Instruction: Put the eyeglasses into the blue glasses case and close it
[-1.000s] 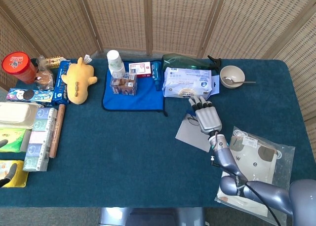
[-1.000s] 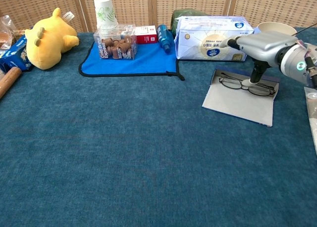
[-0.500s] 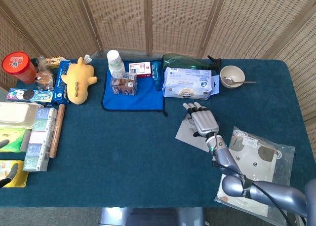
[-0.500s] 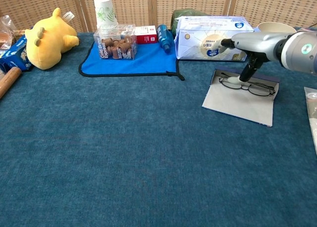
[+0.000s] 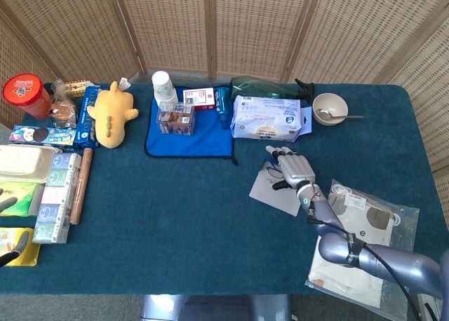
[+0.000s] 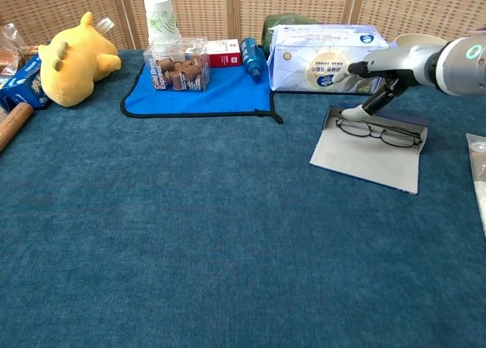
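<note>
Dark thin-rimmed eyeglasses (image 6: 377, 132) lie folded flat, lenses side by side, right of centre in the chest view. They rest along the far edge of the glasses case (image 6: 370, 156), which lies spread open on the bench (image 6: 228, 234), pale grey lining up, a dark blue edge showing along its far and right sides. From the head view the case (image 5: 269, 188) is a pale patch just right of centre, only partly under the hand.

The right robot hand (image 6: 373, 68) comes in from the right edge of the chest view, above the eyeglasses. One dark finger angles down and ends at a pale fingertip (image 6: 355, 122) at the left lens rim, touching or just short of it; I can't tell which. In the head view the same robot hand (image 5: 293, 168) shows fingers spread over the case, holding nothing.

At the lower left edge of the head view, dark fingers of the left robot hand (image 5: 12, 242) peek in; whether it is released or clenched, I cannot tell.

Behind the case sits a white and blue wipes pack (image 6: 323, 58).
</note>
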You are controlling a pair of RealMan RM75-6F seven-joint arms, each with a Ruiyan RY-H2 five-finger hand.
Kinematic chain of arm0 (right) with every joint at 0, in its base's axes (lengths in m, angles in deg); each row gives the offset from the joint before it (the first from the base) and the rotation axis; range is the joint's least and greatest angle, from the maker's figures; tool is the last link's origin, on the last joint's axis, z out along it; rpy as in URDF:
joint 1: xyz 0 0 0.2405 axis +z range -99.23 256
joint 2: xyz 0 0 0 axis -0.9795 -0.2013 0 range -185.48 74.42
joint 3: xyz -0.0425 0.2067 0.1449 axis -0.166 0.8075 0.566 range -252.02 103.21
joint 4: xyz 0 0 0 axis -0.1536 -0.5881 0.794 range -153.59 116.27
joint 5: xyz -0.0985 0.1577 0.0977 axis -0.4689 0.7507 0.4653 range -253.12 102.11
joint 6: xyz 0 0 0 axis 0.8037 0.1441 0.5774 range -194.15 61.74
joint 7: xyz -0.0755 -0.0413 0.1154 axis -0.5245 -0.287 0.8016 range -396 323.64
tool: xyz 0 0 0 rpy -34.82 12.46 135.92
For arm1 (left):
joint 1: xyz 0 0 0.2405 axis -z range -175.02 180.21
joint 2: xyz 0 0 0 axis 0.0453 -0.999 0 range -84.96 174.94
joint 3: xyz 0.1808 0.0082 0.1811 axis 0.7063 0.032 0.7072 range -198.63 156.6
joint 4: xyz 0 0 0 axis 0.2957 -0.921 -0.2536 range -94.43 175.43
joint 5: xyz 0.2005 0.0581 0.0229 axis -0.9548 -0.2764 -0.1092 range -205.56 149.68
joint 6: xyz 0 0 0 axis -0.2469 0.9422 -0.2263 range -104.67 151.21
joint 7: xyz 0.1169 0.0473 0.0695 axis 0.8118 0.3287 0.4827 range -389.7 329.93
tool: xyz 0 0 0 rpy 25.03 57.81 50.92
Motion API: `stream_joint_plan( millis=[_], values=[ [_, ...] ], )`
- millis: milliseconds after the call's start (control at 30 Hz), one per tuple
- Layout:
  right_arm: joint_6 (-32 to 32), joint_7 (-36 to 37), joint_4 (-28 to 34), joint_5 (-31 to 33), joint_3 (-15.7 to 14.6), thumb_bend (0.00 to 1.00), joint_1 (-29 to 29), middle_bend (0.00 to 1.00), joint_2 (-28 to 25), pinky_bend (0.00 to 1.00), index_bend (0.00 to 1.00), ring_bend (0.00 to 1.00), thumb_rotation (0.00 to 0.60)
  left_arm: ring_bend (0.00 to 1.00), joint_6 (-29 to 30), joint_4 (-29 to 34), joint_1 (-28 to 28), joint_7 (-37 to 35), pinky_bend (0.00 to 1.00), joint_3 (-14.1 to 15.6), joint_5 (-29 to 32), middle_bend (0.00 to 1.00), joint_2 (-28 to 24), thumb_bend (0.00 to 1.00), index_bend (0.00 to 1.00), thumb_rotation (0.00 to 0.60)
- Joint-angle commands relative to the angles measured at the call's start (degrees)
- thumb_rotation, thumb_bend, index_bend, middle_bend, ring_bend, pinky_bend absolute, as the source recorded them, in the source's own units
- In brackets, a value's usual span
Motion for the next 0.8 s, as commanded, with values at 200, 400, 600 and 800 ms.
stream_joint_plan(
  millis=[200,400,600,800],
  values=[
    [3.07,-0.05,0.83,5.08,-4.06,0.38,2.77,0.14,-2.26,0.2,0.0,0.09,0.337,0.0,-0.27,0.49,0.17,0.67,0.0,0.15,-0.18,0.12,0.1,0.29,0.21,0.6],
    [3.62,0.57,2.56,5.45,-5.94,0.38,3.76,0.14,-3.16,0.19,0.0,0.09,0.33,0.0,0.07,0.64,0.0,0.74,0.0,0.27,-0.38,0.12,0.05,0.29,0.21,0.6],
    [2.59,1.57,7.13,2.74,-8.03,0.38,3.97,0.15,-4.83,0.19,0.0,0.09,0.325,0.0,0.53,0.63,-0.32,0.56,0.0,0.48,-0.6,0.12,-0.08,0.3,0.21,0.6],
    [0.38,2.17,11.75,0.01,-10.07,0.38,3.44,0.15,-6.22,0.19,0.0,0.09,0.308,0.0,0.77,0.43,-0.49,0.16,0.0,0.6,-0.73,0.12,-0.08,0.3,0.21,0.6]
  ],
)
